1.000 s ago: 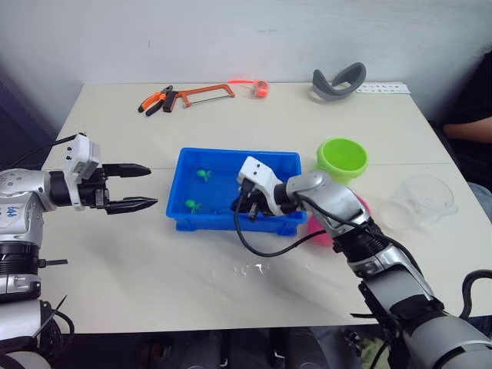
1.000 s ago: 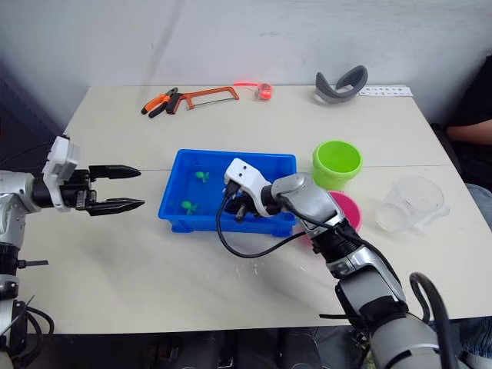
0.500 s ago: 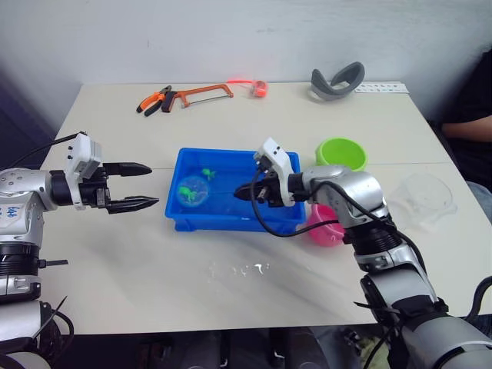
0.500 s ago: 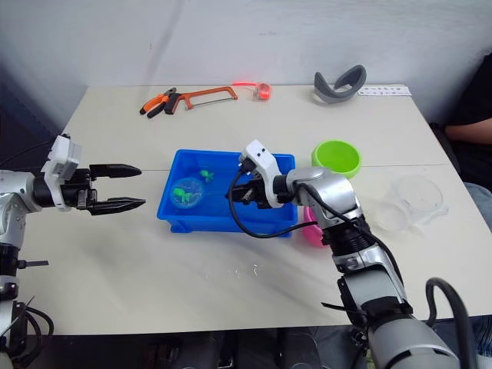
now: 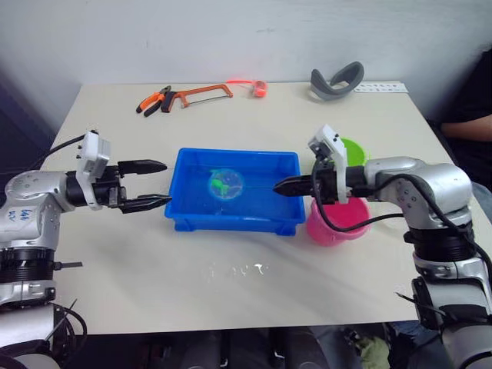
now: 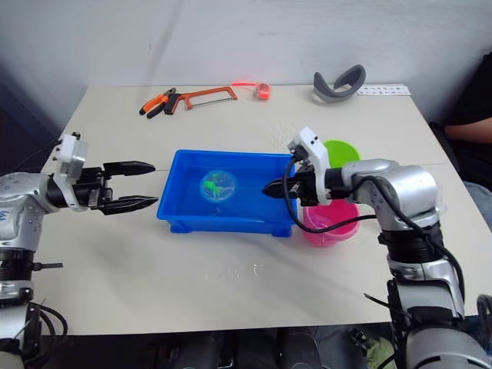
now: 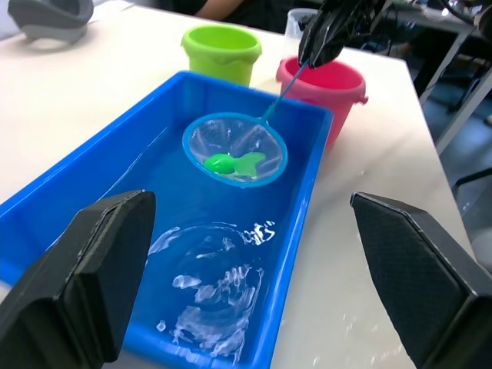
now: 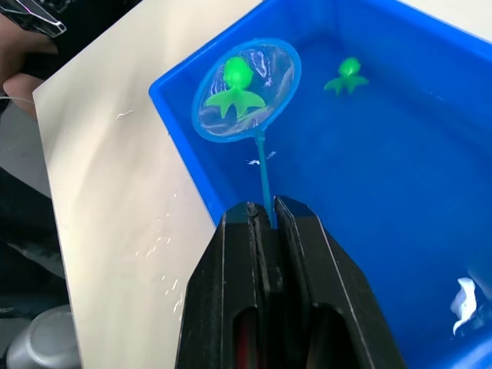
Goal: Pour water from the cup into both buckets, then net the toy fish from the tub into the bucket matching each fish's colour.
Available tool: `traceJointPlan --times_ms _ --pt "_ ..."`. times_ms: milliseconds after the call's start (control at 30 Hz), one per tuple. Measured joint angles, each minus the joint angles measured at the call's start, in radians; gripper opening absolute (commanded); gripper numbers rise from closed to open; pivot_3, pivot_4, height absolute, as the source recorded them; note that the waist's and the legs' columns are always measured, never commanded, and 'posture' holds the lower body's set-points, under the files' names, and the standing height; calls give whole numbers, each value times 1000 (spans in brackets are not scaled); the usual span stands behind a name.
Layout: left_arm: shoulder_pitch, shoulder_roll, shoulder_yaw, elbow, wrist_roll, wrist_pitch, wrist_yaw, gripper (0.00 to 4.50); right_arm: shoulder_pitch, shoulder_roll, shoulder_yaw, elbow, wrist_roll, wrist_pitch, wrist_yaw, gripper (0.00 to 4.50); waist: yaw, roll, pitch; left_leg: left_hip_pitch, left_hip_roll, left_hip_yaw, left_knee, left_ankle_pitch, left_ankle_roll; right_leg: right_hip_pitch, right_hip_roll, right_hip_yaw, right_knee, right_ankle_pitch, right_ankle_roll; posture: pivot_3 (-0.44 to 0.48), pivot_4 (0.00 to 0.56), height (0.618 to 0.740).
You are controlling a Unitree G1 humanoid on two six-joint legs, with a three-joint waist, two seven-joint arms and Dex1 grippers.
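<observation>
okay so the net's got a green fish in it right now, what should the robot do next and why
Probably carry the net toward the lime green bucket and tip it there. The right gripper is shut on the net's handle, a green fish lies in the net, lifted over the blue tub, and green matches that bucket, not the nearer pink bucket.

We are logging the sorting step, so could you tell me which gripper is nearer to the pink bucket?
Right. The right gripper hovers beside the pink bucket, just over its rim, holding the net's handle; the left gripper is beyond the tub's far end.
</observation>
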Motion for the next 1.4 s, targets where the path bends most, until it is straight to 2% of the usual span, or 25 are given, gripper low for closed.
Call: traceJointPlan --times_ms 133,333,633,700,800,1000,1100,1167,1400 --pt "52 -109 11 -119 -41 54 117 4421 62 -8 -140 -104 61 92 -87 0 2 0 0 0 0 -1 0 0 0 1 -1 7 0 0 0 0 150 740" --pt "84 -218 10 -191 -57 65 229 4421 132 -19 -214 -163 101 154 -169 0 11 0 0 0 0 0 1 0 0 1 -1 10 -1 0 0 0 150 740" --pt "19 -347 -71 -213 -33 49 331 4421 117 -153 -440 -198 204 285 -217 0 39 0 0 1 -1 0 1 0 1 2 0 9 -2 0 0 0 150 740" --pt "5 -370 -87 -217 -26 49 352 4421 123 -223 -468 -182 206 280 -221 0 42 0 0 1 -1 0 1 0 1 2 0 10 -2 0 0 0 150 740" --pt "-8 -402 -104 -239 -13 31 384 4421 165 -352 -481 -118 154 183 -222 0 48 0 0 1 -1 1 0 0 1 3 1 9 -3 0 0 0 150 740" --pt "-9 -434 -130 -242 -8 17 395 4421 251 -446 -419 33 29 -30 -217 0 47 0 0 2 -1 2 0 1 1 3 1 9 -2 0 1 0 150 740" --pt "-10 -439 -141 -241 -7 16 393 4421 302 -462 -351 72 -38 -155 -207 0 47 0 0 3 -1 3 0 1 1 3 2 9 -2 0 1 0 150 740" --pt "-11 -439 -145 -238 -7 10 390 4421 366 -475 -297 85 -134 -326 -209 0 49 0 0 2 -1 3 0 1 1 3 2 8 -2 0 1 0 150 740" --pt "-13 -437 -153 -237 -5 8 382 4421 479 -487 -276 65 -302 -671 -230 0 52 0 0 3 -1 2 0 1 1 4 2 5 -3 0 1 0 150 740"
